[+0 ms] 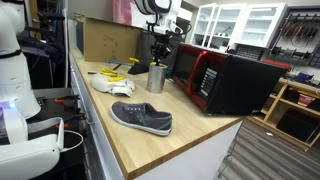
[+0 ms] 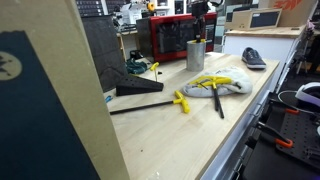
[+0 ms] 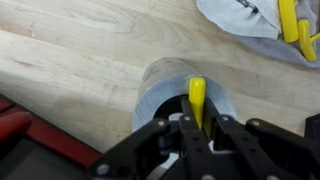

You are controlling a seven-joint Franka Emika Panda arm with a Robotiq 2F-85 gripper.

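— What is the claw point(image 3: 195, 128) doing?

— From my wrist view, its two fingers are together, clamped on one yellow handle point(image 3: 197, 98) that stands upright in the one metal cup point(image 3: 160, 85). The cup fills the lower middle of that frame and rests on the wooden worktop point(image 3: 70, 60).

— Anything else nearby?

— One white cloth point(image 3: 240, 25) in the upper right corner, well apart from the cup. Two yellow strips point(image 3: 288, 22) lie on it; I cannot tell whether they are one tool or two.

— And from farther back?

— In an exterior view I count one grey shoe point(image 1: 141, 117) at lower centre. One red-and-black microwave point(image 1: 225, 80) sits just right of the cup, and one cardboard box point(image 1: 108, 40) is at upper left. In an exterior view one long black rod with a yellow end point(image 2: 150, 104) lies at centre left.
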